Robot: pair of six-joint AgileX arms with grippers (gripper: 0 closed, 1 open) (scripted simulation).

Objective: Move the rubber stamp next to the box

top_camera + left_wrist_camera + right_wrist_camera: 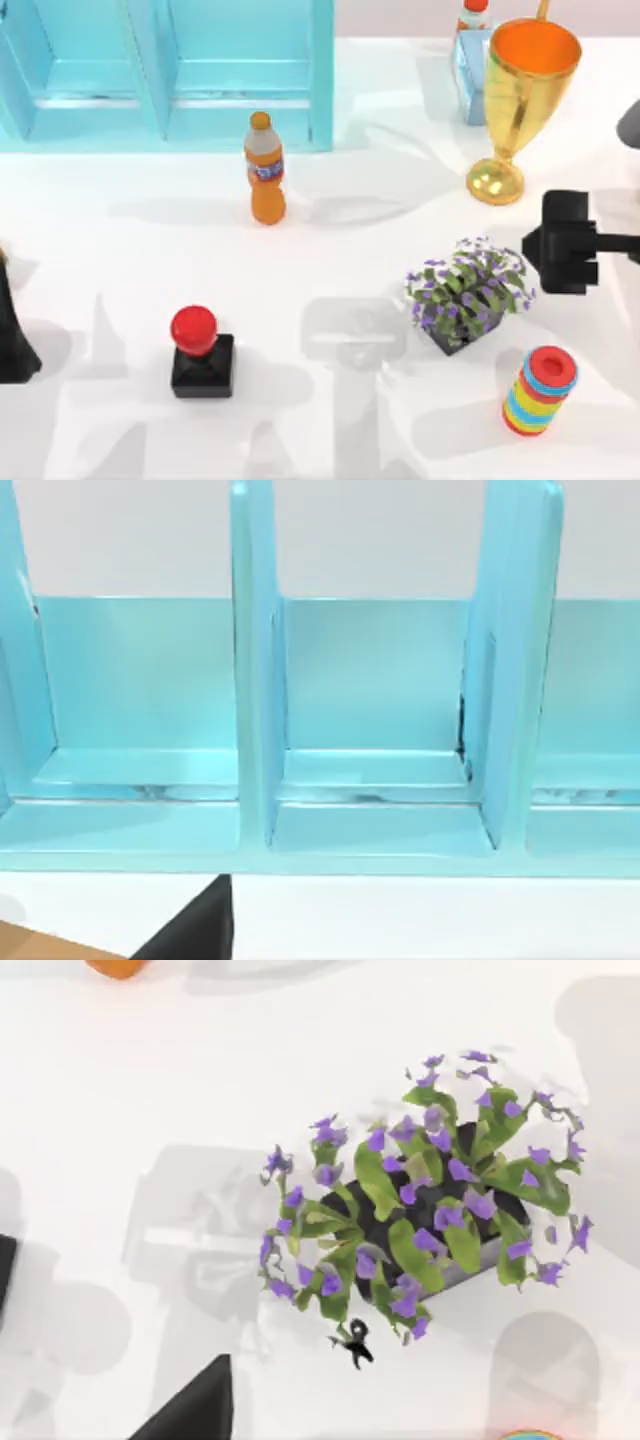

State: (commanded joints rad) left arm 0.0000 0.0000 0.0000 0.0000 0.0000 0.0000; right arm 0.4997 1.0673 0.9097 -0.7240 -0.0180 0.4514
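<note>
The rubber stamp [202,355] stands upright on the white worktop [120,260] toward the front left, red knob up, with nothing touching it and well apart from everything else. The box the task means is hard to pin down: the nearest candidate is a small pale blue box [470,62] at the back right, partly behind the gold trophy [520,100] and with something red-capped standing in it, cut off by the frame edge; the big turquoise shelf unit [170,70] at the back left is the other boxy thing (I would bet on the small one). The right pincer [562,242] hangs at the right edge just beside the potted plant [468,292], and whether its fingers are apart or closed I cannot tell; it seems to hold nothing. The left arm [12,340] sits at the far left edge, its wrist camera facing the shelf compartments [375,750], and its pincer's state cannot be read. Risks as I judge them: a carry to the back right runs past the orange soda bottle [265,168], the plant and the top-heavy trophy, any of which a low sweep could topple; the round glossy knob could slip in a pinch, and the striped cylinder [540,390] near the front right could be mistaken for the target.
</note>
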